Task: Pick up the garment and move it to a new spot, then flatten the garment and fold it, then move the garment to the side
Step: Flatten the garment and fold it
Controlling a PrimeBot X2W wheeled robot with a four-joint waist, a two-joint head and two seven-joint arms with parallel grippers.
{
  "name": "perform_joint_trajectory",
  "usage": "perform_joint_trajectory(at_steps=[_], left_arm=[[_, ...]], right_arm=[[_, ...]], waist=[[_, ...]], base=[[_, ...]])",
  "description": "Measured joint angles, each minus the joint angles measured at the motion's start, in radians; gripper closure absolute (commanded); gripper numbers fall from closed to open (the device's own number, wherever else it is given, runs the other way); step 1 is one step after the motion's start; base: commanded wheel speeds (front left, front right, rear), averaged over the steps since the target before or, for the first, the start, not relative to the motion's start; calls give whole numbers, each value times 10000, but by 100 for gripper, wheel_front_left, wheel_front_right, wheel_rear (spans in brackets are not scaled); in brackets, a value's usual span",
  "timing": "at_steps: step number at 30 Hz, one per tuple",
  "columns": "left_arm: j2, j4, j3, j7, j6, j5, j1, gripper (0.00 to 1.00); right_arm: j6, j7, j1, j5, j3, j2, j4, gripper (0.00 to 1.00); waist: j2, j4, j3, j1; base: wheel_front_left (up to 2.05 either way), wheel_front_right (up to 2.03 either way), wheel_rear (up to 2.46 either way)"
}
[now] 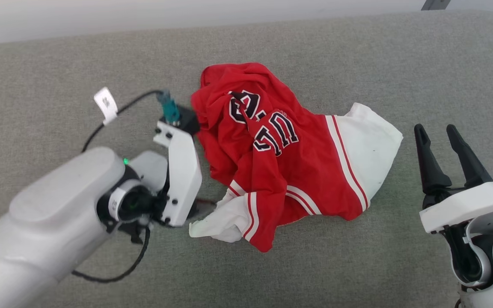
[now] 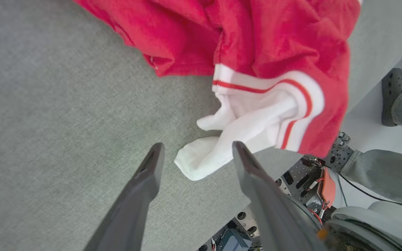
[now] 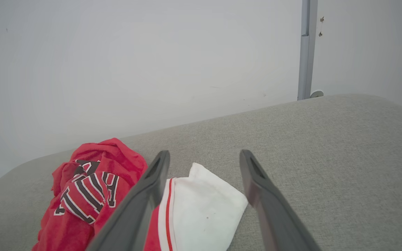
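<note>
- A grey fabric pad [image 1: 357, 51] stretches below a pale wall [image 3: 117, 69].
- The garment [image 1: 289, 162] lies crumpled at the pad's middle: a red jersey with white sleeves, striped trim and black, white-edged letters.
- Its long axis slants from the pad's far edge towards the pad's right side, with a white sleeve [image 1: 375, 145] at that end.
- The left gripper [image 2: 197, 145] is over the pad's left part, its jaws spread.
- The right gripper [image 1: 435, 128] is over the pad's right part, its jaws spread.
</note>
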Motion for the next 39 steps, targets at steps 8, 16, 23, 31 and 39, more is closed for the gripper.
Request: perform_joint_trajectory(at_steps=[8,16,23,31,39], left_arm=[[-138,476,-337,54,-236,21,373,0],[-715,1795,-247,-715,-790,44,594,76],[-861,2136,-71,-713,-1141,-286,650,100],[-345,1753,244,-1060,-1120,-301,646,100],[1126,834,474,-1628,-545,278,646,100]], right_arm=[[0,4,-70,10,-67,-81,-130,0],[2,54,-202,10,-33,-117,-140,0],[0,67,-181,-2,-140,-155,-127,0],[0,96,24,-88,-253,-130,-153,0],[2,174,226,-127,-341,-82,-249,0]], waist=[[0,-92,207,0],[0,-141,343,0],[0,-25,251,0],[0,166,-9,0],[0,283,-244,0]], base=[[0,0,0],[0,0,0],[0,0,0],[0,0,0],[0,0,0]])
